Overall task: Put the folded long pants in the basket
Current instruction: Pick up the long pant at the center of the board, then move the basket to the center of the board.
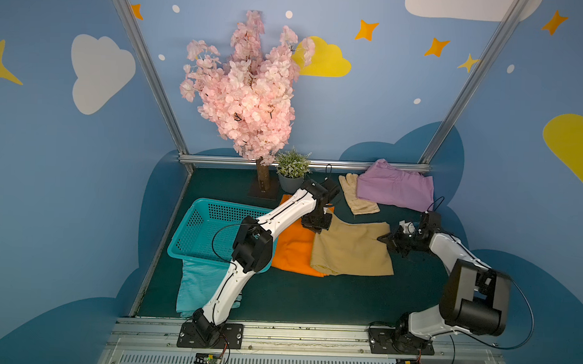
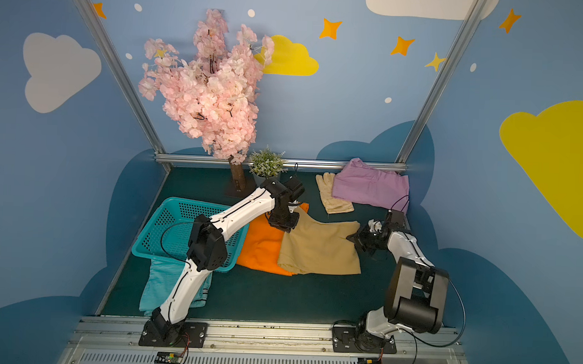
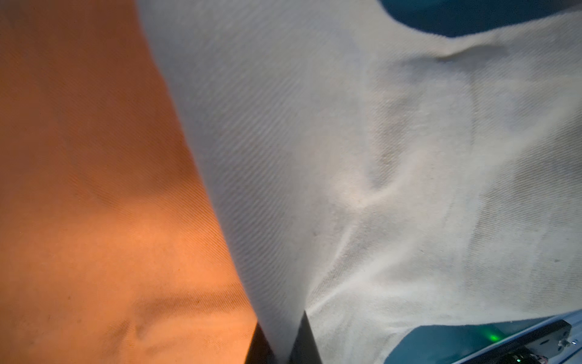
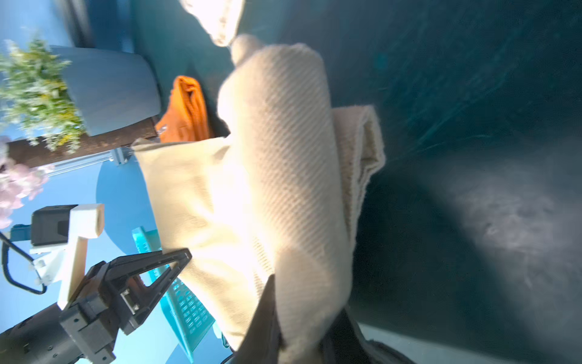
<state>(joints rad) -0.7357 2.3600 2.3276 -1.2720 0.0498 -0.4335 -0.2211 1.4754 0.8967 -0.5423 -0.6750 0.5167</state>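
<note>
Left gripper (image 1: pixel 316 227) is clamped on the upper-left corner of the tan folded cloth pants (image 1: pixel 351 251) — the wrist view shows fabric pinched btwn its fingers (image 3: pixel 310 345). Right gripper (image 1: pixel 384 238) is nipped tight on the upper-right corner, w/ cloth bunched in its jaws. The tan pair sits centre-right on the dark green table (image 1: pixel 312 300), overlapping the bright orange folded cloth pants (image 1: pixel 291 253). The teal plastic mesh basket (image 1: pixel 190 226) is centre-left, w/ the light teal folded cloth pants (image 1: pixel 196 286) just below it. Lilac folded cloth pants (image 1: pixel 395 189) are upper right — cream gloves (image 1: pixel 359 200) beside them.
</note>
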